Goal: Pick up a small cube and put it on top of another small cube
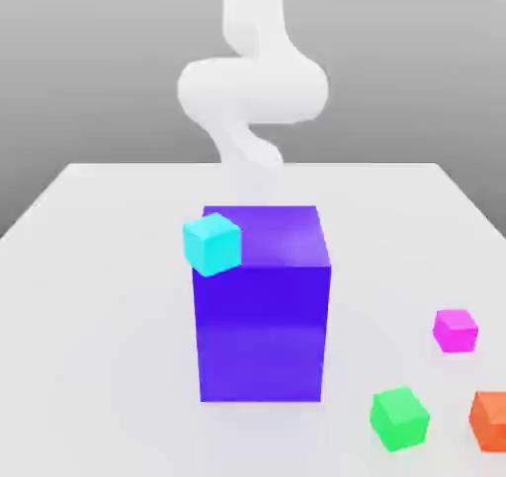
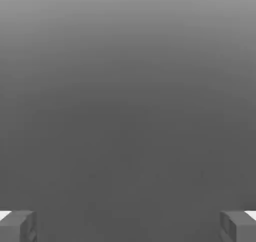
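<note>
When looked at from the exterior view, see a large blue box (image 1: 262,332) standing upright on the pale worktop (image 1: 99,317). Take this box as the landmark for everything else. At its upper corner nearest the camera, on the exterior view's left, see the cyan cube (image 1: 211,244), turned at an angle and overlapping both the top face and the front face, with part jutting past the side. Cannot tell from this angle whether touching the box or apart from it.

Toward the exterior view's right of the box, find three more small cubes, all apart from it and from one another: the magenta cube (image 1: 456,331), farthest back of the three; the green cube (image 1: 399,419), nearer the camera and turned at an angle; and the orange cube (image 1: 489,421), beyond the green cube and cut off by the picture's edge.

Behind the box, see the white arm (image 1: 252,90) coming down, its lower end pale against the worktop. In the hand view, see the gripper (image 2: 128,227) spread wide, with open space between its fingers (image 2: 15,227).
</note>
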